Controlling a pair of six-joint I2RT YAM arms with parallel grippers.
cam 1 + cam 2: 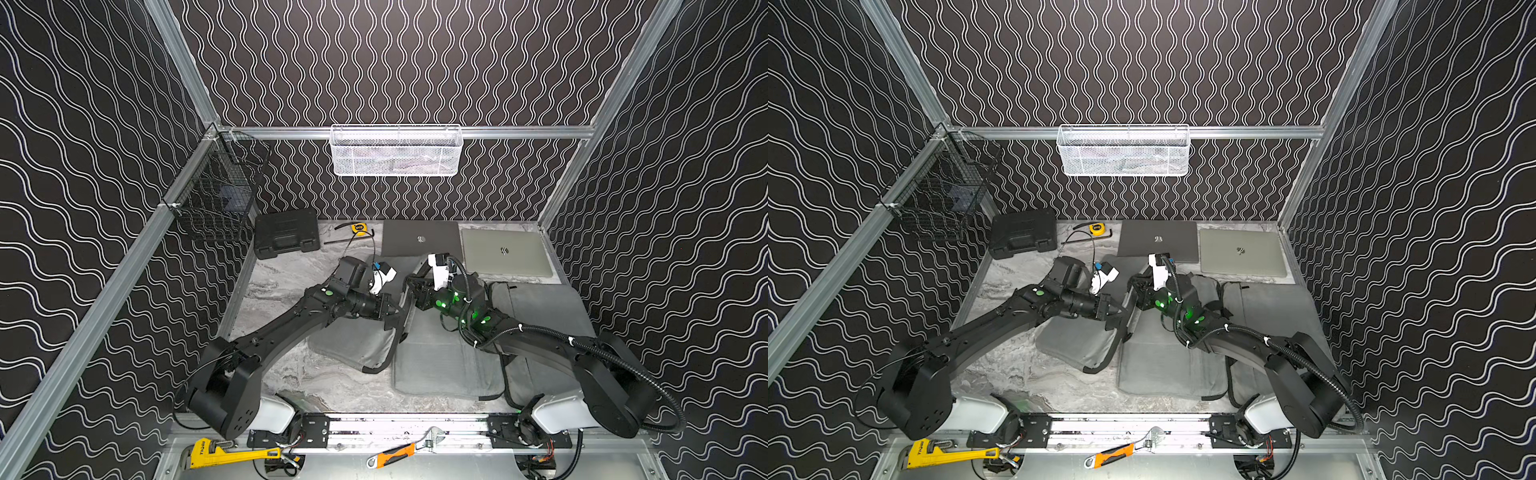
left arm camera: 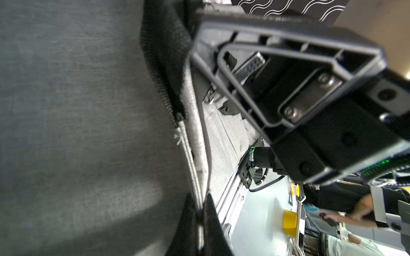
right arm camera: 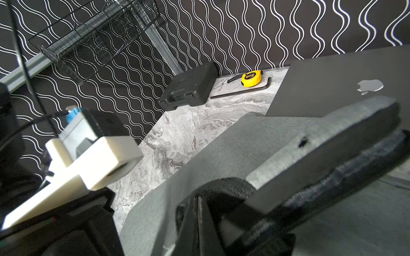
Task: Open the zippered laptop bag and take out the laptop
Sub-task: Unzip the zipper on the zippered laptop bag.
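Both gripping laptop bag, left end effector, right end effector, contents hidden

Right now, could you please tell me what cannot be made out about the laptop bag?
- How far the zipper is open: in both top views the left gripper and right gripper cover that edge of the laptop bag; the left wrist view blurs the zipper teeth.
- Whether a laptop is inside: every view shows only fabric.
- Contents of the white basket: hidden by mesh, too small.
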